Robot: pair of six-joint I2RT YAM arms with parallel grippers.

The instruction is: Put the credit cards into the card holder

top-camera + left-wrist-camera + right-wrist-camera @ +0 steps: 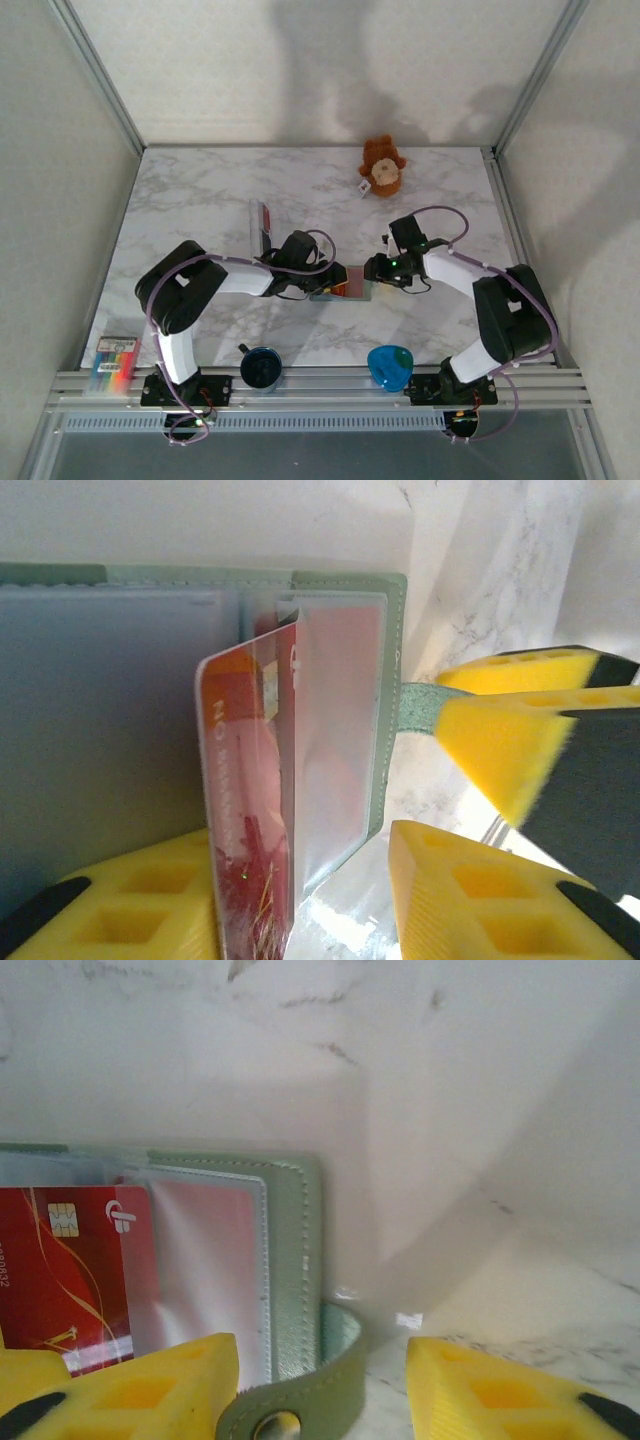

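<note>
One credit card (60,1280) sits partway inside the card holder (290,1260), in its clear sleeve (210,1260); seating it fully remains. The second card is unclear. Both the left gripper (305,880) and right gripper (320,1385) stand spread, pinching nothing.

In the right wrist view, the red credit card (70,1270) at the lower left carries a white round emblem shaped like a stylised letter near its upper right corner. At the frame's left edge are small sideways digits, cut off, seemingly 0832. In the left wrist view, a red card (245,810) at centre bears two white sideways capitals near its left edge, seemingly N and O. In the top view, print on the coloured box (115,355) at lower left and the teddy bear's white tag (365,187) is too small to read.
</note>
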